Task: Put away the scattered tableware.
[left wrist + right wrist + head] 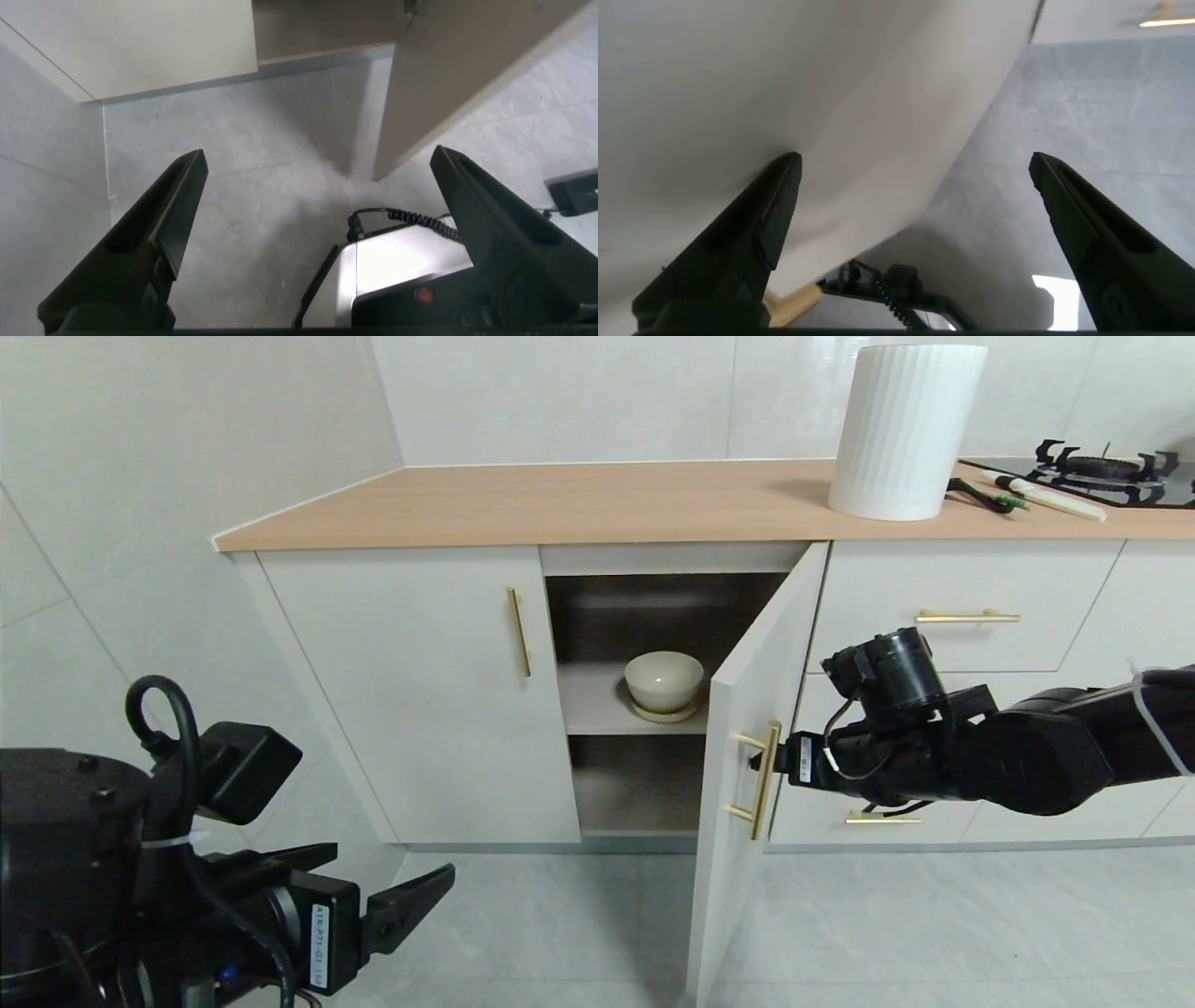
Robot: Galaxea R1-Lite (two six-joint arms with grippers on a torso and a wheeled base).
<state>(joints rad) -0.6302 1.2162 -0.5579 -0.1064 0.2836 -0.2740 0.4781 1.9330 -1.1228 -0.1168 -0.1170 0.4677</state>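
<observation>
Inside the open cabinet, on the upper shelf (593,705): a cream bowl (664,679) sits on a small plate (665,714). Cabinet door (747,691) swung wide. Right gripper (758,763) just beside the door's gold handle (764,782), fingers spread wide, clamping nothing. Left gripper (390,863) low over the floor tiles (579,915), fingers wide apart, empty. Ribbed white cylinder (906,429) on the countertop (560,504).

bowl (663,679) cream | cabinet door (730,821) off-white | handle (765,780) gold | countertop (560,504) light wood | vase (906,429) white, ribbed

Tiled walls (560,392), wooden countertop (560,504) (grey floor (934,933)).
</observation>
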